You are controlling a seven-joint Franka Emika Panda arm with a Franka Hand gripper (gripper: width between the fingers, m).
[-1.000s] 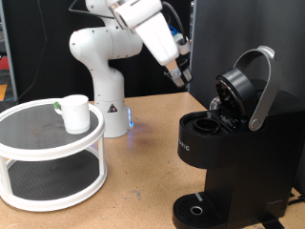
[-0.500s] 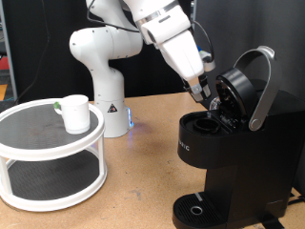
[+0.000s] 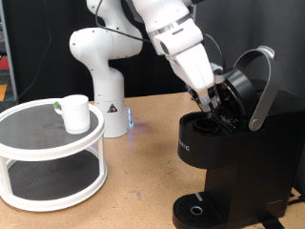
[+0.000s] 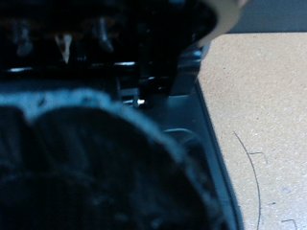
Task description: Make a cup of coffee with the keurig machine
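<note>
Gripper (image 3: pixel 207 103) shown at the open pod chamber of the keurig machine (image 3: pixel 229 153), lid raised; finger spread cannot be told; cup (image 3: pixel 75 114) left well apart on the white tiered stand (image 3: pixel 48 157); slow, centred descent is advised.

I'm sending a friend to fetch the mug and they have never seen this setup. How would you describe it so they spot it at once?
Look for the round white two-tier stand at the exterior view's left, across from the black coffee machine where the gripper is. The cup sits on its top tier, near the robot's white base. It is the only small white mug there, with a hint of green at the rim.
</note>
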